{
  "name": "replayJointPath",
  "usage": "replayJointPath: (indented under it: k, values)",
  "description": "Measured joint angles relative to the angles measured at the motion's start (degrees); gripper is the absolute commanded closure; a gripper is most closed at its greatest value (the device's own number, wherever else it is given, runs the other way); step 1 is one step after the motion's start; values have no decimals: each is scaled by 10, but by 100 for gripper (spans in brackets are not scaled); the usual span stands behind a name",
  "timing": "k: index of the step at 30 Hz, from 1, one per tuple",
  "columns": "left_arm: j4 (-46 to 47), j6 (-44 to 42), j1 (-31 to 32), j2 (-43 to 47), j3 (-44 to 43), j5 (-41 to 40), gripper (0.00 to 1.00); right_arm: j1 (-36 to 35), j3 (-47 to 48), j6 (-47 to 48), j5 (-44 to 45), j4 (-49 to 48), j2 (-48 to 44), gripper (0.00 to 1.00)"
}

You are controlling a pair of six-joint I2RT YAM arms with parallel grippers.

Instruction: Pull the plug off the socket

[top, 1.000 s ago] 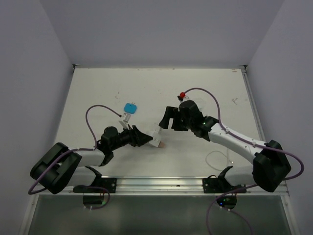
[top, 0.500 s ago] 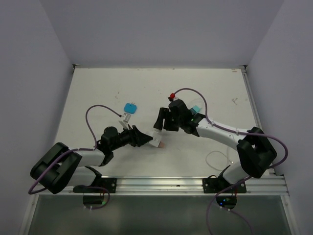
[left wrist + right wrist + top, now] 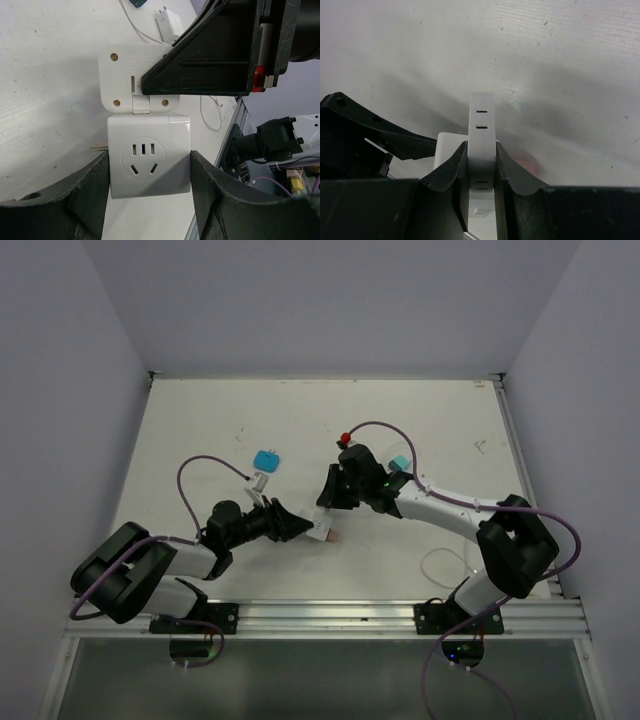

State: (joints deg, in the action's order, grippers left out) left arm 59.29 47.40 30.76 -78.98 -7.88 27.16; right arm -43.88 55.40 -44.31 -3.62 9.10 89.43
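Note:
The socket, a white cube with an outlet face, is held above the table between the fingers of my left gripper, which press on both its sides. The plug, a flat white square piece with brass screws, is joined to the socket's far end. My right gripper is shut on the plug, seen edge-on with small slots. From above, the socket and both grippers meet at the table's middle: left gripper, right gripper.
A blue block with a small white plug lies behind the left arm. A teal item sits by the right arm. A thin white cable loop lies near the front rail. There is a pinkish spot beside the socket.
My right gripper has moved left onto the plug and gone from open to shut on it. The left gripper and the socket have stayed in place.

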Motion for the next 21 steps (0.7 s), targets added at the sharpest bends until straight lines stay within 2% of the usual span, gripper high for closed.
replayJointPath:
  k: [1, 2, 3, 12, 21]
  values:
    - [0, 0, 0, 0, 0, 1, 58, -1, 1, 3, 1, 3, 0, 100]
    - [0, 0, 0, -1, 0, 2, 48, -1, 3, 6, 1, 5, 0, 100]
    - [0, 0, 0, -1, 0, 3, 43, -1, 4, 9, 1, 7, 0, 100]
    - [-17, -8, 0, -3, 0, 8, 11, -7, 16, 35, 14, 31, 0, 100]
    - [-70, -30, 4, -3, -27, 7, 7, -19, 29, 61, 28, 52, -1, 100]
